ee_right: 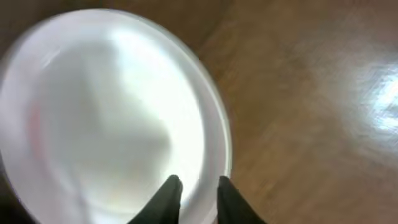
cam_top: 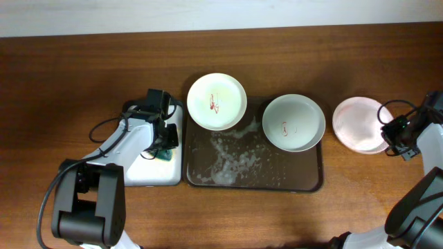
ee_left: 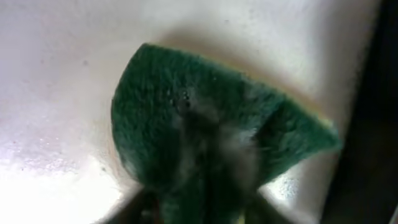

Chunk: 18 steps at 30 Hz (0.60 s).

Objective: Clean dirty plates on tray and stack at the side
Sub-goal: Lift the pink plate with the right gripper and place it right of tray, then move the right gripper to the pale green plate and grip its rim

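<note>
A white plate [cam_top: 217,101] with red squiggles rests on the far left corner of the dark, soapy tray [cam_top: 252,181]. A mint-green plate [cam_top: 293,122] with a red stain sits on the tray's right half. A third, pale plate [cam_top: 360,124] lies on the table right of the tray. It fills the left half of the right wrist view [ee_right: 106,118], and I see a faint red stain on it. My right gripper [ee_right: 198,186] is over its right rim, fingers slightly apart and holding nothing. My left gripper [cam_top: 163,138] is partly open over a green sponge [ee_left: 205,130] on the small white tray [cam_top: 142,173].
The small white-bottomed tray stands directly left of the dark tray. Soap foam [cam_top: 228,159] covers the dark tray's left and middle. Bare wooden table [cam_top: 360,194] lies in front and to the right. The left arm's base [cam_top: 86,207] stands at the front left.
</note>
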Available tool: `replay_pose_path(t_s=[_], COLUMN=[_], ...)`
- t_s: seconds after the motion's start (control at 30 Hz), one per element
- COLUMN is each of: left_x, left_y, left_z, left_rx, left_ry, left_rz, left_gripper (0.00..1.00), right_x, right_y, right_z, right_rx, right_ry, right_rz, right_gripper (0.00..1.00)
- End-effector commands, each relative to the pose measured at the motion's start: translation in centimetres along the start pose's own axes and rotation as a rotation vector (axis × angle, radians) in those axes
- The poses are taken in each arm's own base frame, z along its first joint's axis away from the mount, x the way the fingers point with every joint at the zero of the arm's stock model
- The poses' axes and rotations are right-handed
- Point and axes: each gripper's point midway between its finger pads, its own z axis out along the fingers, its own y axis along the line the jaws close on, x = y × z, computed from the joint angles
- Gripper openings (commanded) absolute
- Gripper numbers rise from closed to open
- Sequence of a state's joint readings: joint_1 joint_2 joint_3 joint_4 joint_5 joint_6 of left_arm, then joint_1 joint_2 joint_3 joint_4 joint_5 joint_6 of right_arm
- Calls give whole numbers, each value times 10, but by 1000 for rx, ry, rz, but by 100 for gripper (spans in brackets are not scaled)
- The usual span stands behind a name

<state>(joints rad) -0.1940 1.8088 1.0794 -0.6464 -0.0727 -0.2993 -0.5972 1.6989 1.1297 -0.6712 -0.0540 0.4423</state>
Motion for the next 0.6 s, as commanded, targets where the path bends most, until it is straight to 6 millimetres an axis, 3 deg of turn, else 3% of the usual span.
replay_pose_path(t_s=[0.0, 0.13, 0.27, 0.57], left_x=[3, 3, 3, 3], left_y=[5, 5, 5, 5], left_z=[5, 5, 5, 5], left_rx=[-19, -19, -19, -20], left_ry=[13, 13, 13, 15], left_rz=[-3, -3, -3, -3], left_gripper=[56, 59, 60, 64], right_x=[8, 37, 66, 93], right_y=[41, 80, 105, 121], right_z=[-9, -20, -20, 5], right_rx=[-227, -410, -422, -194], right_ry=[59, 146, 179, 123], right_rz=[-104, -262, -429, -637], right_gripper=[26, 30, 34, 42])
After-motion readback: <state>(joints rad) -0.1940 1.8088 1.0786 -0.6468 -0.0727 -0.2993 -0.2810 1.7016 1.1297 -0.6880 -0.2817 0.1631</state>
